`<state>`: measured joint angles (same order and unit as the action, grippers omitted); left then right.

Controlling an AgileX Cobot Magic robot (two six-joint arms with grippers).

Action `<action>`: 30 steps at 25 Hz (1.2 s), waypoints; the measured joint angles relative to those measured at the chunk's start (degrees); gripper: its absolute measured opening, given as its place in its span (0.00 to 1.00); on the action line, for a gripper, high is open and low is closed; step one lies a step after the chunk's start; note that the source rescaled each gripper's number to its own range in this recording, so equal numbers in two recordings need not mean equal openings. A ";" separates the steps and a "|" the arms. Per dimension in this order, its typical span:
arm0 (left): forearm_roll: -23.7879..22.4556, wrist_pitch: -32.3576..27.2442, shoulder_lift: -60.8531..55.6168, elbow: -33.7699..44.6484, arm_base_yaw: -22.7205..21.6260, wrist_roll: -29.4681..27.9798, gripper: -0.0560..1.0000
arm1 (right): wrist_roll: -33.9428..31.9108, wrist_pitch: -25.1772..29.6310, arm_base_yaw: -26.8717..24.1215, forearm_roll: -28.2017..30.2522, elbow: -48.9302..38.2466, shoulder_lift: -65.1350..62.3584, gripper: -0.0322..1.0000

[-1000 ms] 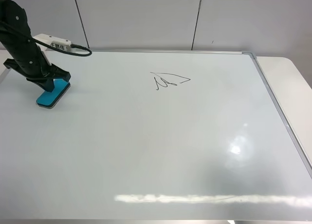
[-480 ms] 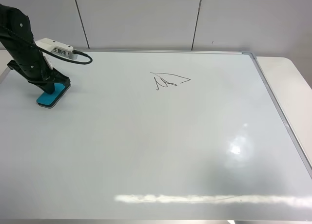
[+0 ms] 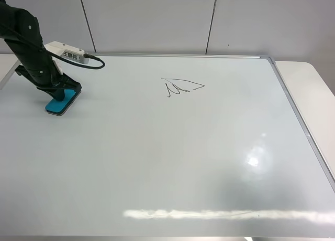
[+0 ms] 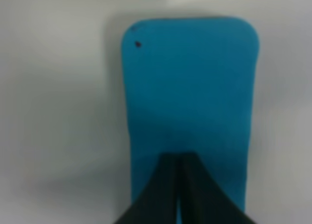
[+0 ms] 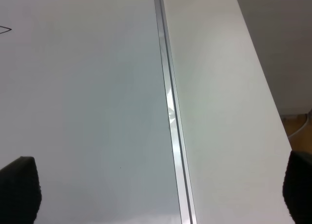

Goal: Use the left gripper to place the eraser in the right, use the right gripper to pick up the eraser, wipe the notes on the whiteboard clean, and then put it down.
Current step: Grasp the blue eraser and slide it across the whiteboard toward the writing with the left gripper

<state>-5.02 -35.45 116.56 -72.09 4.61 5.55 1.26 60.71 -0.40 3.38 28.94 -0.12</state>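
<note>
Eraser (image 3: 58, 103) and my left gripper (image 4: 179, 160) slid slightly right. Its jaws are closed atop the eraser; my right gripper (image 5: 158, 190) gapes empty.

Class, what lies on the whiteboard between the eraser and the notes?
Nothing: the high view shows only bare whiteboard between eraser and notes.

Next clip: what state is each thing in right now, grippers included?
left gripper: shut, tips together over the eraser's top.
eraser: lying flat on the whiteboard, toward the left of the high view, not lifted.
right gripper: open, holding nothing.
notes: intact, not yet wiped.
whiteboard: lying flat, glossy, with glare spots.
</note>
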 joint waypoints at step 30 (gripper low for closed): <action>0.32 2.27 0.90 0.18 39.29 -50.47 0.05 | 0.00 0.00 0.00 0.00 0.00 0.00 1.00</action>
<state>-4.70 -33.19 117.46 -71.90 43.90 -44.92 1.26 60.71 -0.40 3.38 28.94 -0.12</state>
